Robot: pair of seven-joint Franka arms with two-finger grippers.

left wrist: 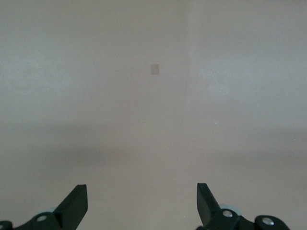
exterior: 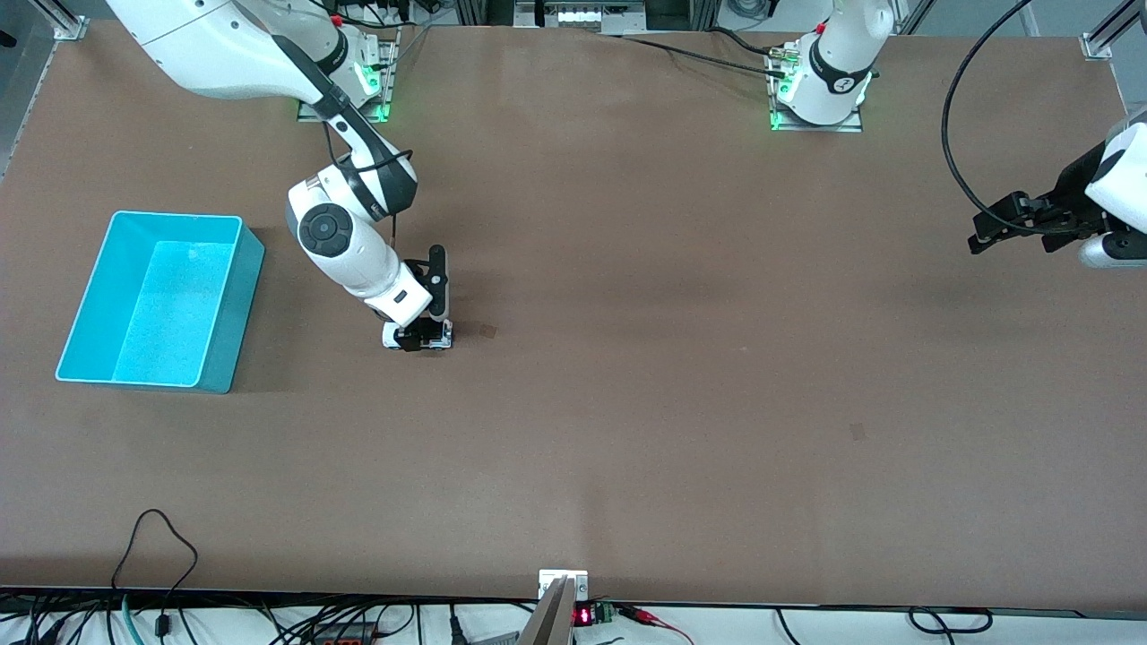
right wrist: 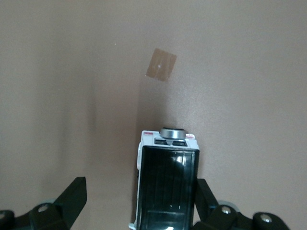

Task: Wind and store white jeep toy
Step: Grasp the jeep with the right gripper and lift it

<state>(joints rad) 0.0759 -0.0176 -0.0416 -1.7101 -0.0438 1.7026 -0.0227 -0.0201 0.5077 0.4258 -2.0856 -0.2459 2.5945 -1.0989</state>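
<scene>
Brown table (exterior: 627, 403) mostly bare. Cyan bin (exterior: 161, 300) at right arm's end, empty. Left gripper (left wrist: 142, 203) waiting over left arm's end, fingers spread, nothing held. Right gripper (right wrist: 139, 203) low over white jeep toy (right wrist: 167, 184), fingers spread either side, not yet pinching. Jeep on table near bin. Likely light, rigid, slick plastic; best pinched across flat body sides.

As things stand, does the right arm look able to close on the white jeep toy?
Probably yes. The right gripper is open, its fingers either side of the white jeep toy on the table, not yet gripping it.
</scene>
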